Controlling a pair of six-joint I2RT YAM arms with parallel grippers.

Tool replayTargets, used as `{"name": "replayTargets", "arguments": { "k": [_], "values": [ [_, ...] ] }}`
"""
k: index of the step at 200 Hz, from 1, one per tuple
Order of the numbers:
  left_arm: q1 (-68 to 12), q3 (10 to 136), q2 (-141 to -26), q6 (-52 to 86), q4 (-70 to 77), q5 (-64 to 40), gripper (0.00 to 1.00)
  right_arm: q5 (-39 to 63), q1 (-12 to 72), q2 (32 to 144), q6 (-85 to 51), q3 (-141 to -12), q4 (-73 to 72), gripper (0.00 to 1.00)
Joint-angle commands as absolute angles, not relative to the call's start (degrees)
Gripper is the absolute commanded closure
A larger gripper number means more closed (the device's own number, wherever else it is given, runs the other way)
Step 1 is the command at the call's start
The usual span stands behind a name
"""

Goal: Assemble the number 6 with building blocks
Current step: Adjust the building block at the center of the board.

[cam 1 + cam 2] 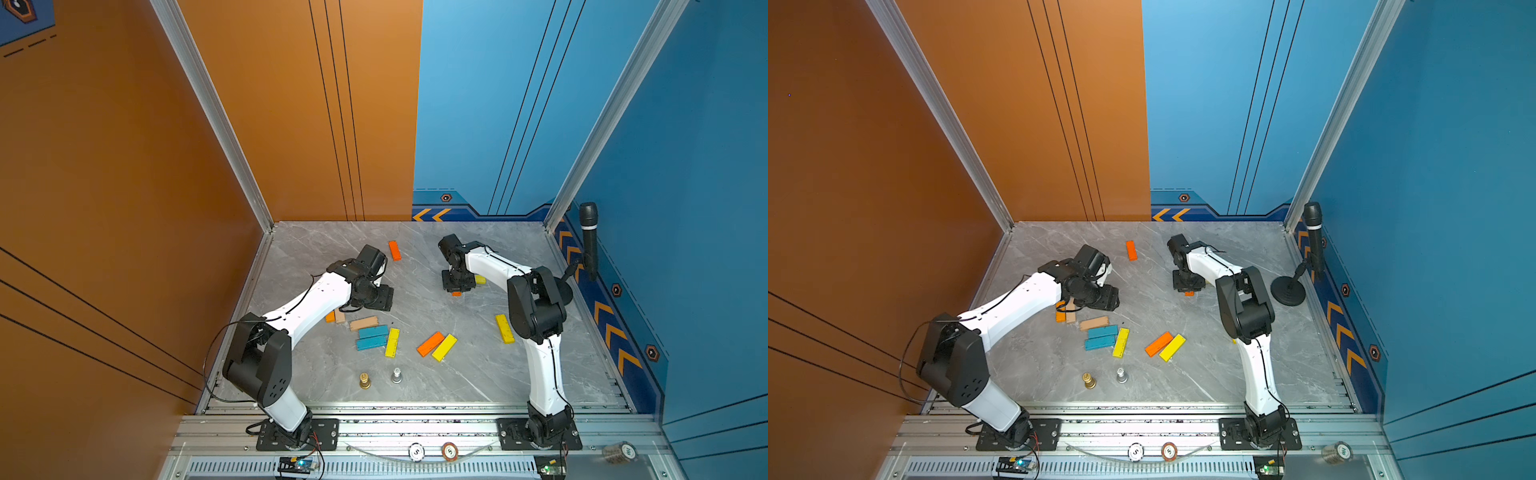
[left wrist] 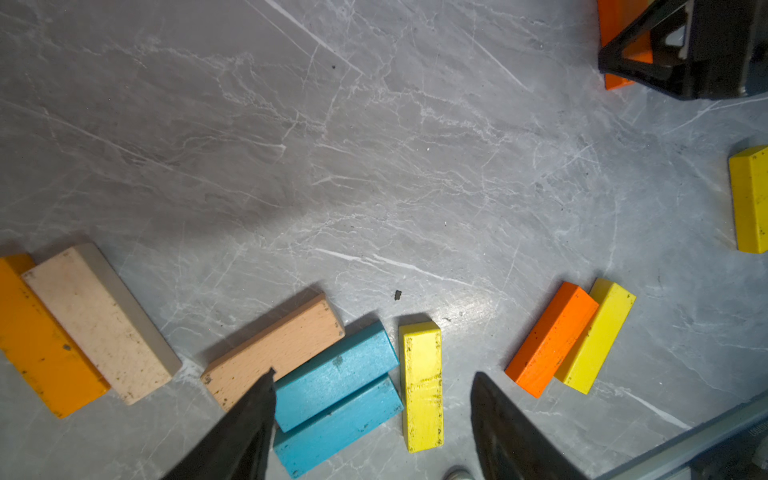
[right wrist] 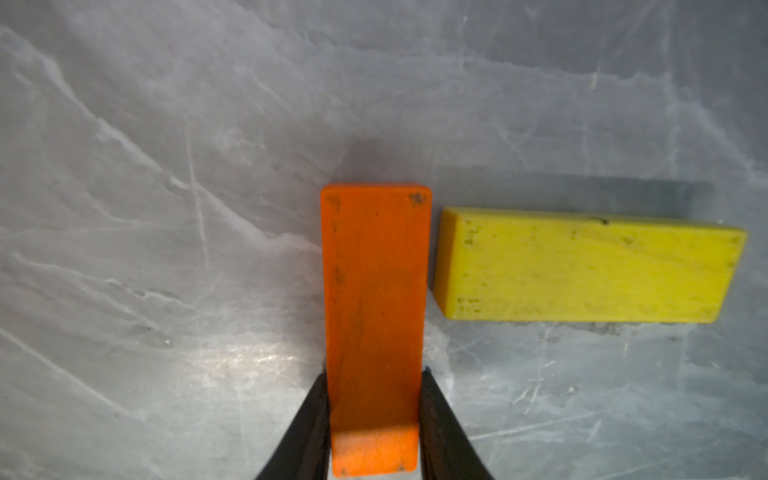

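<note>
Right arm (image 1: pixel 490 264): rises from its base at the near right edge of the grey marble counter (image 1: pixel 324 241), folds at a high elbow, reaches toward the far middle with the wrist turned straight down. Right fingers (image 3: pixel 307 436): drawn in narrow, pressed against both long sides of a flat orange wooden block (image 3: pixel 374 311) at one end, with the block lying flat on the counter. Just beside it, at a right angle with a thin gap: a flat yellow wooden block (image 3: pixel 582 270). Left arm (image 1: pixel 307 299): leans from the near left edge toward the counter's middle, wrist bent downward. Left fingers (image 2: pixel 249 436): spread well apart, holding nothing, hovering over two teal-blue wooden blocks (image 2: pixel 336 374) that lie side by side and touch. Across their ends: a second yellow block (image 2: pixel 422 386). Against their other flank: a tan wooden block (image 2: pixel 274 353). Nearby, lying flat and touching along their long sides: an orange-and-yellow pair of blocks (image 2: pixel 552 336). Alone near the far edge: a lone orange block (image 1: pixel 395 250).
</note>
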State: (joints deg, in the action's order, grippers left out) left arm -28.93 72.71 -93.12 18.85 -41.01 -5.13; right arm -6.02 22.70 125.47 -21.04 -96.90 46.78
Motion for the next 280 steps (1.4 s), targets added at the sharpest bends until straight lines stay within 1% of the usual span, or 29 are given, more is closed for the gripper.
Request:
{"name": "replayTargets", "arguments": {
  "k": [1, 106, 128, 280],
  "values": [
    [-28.6, 72.7, -93.9, 18.3, -41.0, -5.4, 0.26, -5.9, 22.4, 125.2, -22.0, -95.5, 47.1, 0.66],
    [-29.2, 72.6, -93.6, 18.2, -40.8, -5.0, 0.25, -6.4, 22.5, 123.2, -23.0, -92.5, 46.2, 0.69],
    [-29.3, 72.5, -93.6, 18.3, -40.8, -5.0, 0.25, -6.4, 22.5, 122.9, -23.4, -92.0, 46.0, 0.72],
    [-29.9, 72.5, -93.5, 18.2, -40.9, -4.8, 0.26, -7.1, 22.2, 121.3, -23.8, -90.0, 45.7, 0.72]
  ]
}}
